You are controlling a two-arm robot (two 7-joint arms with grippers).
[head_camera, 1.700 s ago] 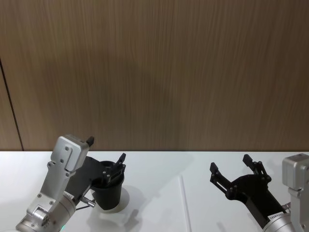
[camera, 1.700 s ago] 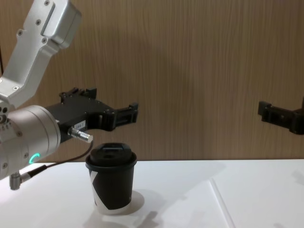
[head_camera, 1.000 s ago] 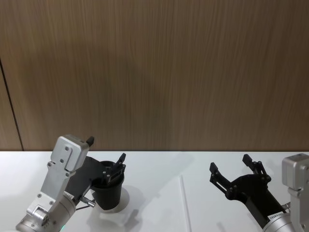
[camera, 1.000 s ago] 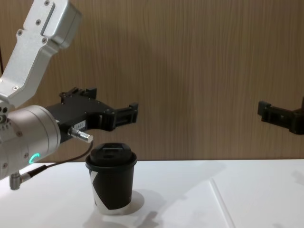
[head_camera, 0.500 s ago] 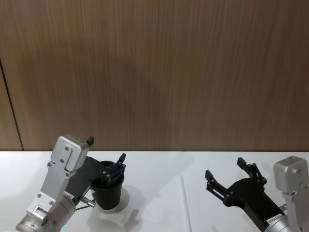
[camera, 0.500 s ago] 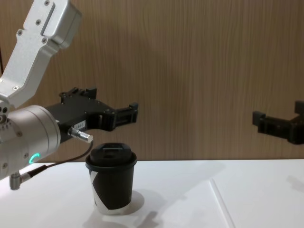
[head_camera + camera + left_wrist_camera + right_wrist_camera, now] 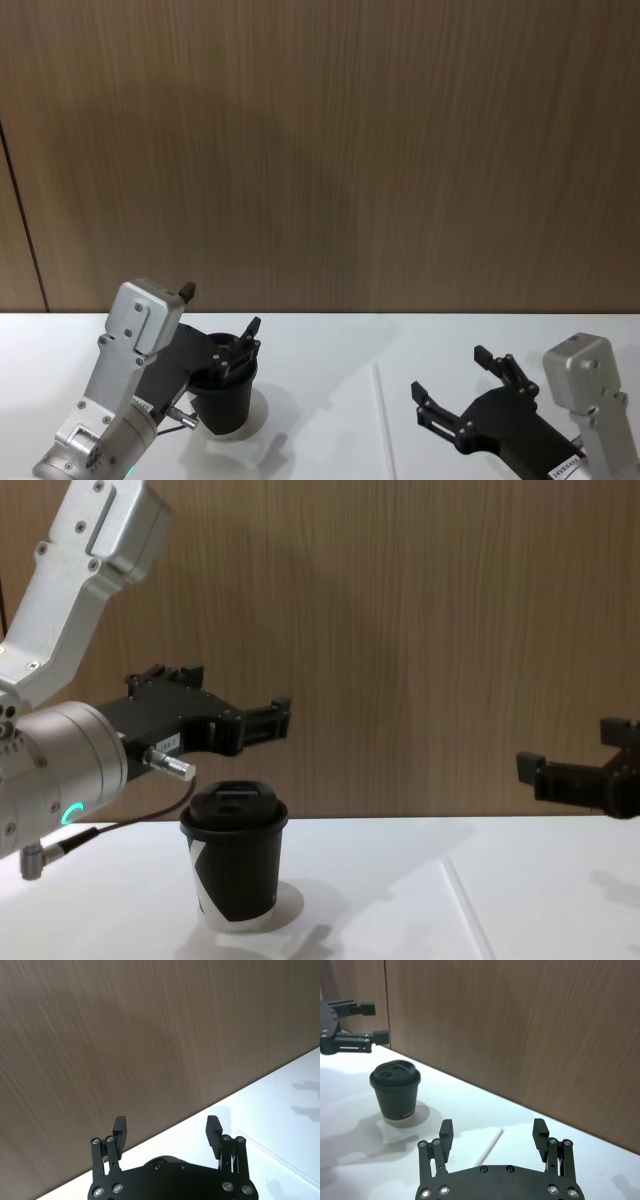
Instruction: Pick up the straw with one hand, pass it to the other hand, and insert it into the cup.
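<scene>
The white straw (image 7: 383, 420) (image 7: 465, 910) (image 7: 489, 1146) lies flat on the white table, right of the cup. The black lidded cup (image 7: 225, 400) (image 7: 237, 865) (image 7: 396, 1091) stands upright at the left. My left gripper (image 7: 222, 308) (image 7: 225, 692) (image 7: 167, 1125) hangs open just above and behind the cup, holding nothing. My right gripper (image 7: 450, 372) (image 7: 568, 748) (image 7: 493, 1127) is open and empty in the air, above the table and slightly right of the straw, its fingers pointing toward it.
A brown wood-grain wall (image 7: 330, 150) rises along the table's far edge. The white table (image 7: 380, 880) stretches between cup and straw. From the right wrist view, the left gripper (image 7: 367, 1022) shows far off above the cup.
My right gripper has moved left and lower, closer to the straw, still open. The left arm, cup and straw have not moved.
</scene>
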